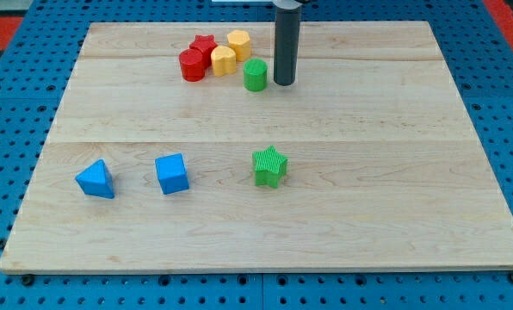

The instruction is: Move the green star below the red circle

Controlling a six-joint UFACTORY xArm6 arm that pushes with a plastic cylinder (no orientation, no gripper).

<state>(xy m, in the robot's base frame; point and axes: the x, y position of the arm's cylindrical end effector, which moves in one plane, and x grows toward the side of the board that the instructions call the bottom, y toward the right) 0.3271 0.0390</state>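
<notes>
The green star [269,166] lies on the wooden board [394,172], a little below the middle. The red circle [192,65] stands near the view's top, left of centre, well above and to the left of the star. My tip [284,83] rests on the board near the view's top, just right of a green circle [255,76] and far above the green star. It touches no block.
A red star [204,46] and two yellow blocks [223,60] [238,43] cluster right next to the red circle. A blue triangle [95,179] and a blue cube [171,173] lie at the lower left. Blue pegboard surrounds the board.
</notes>
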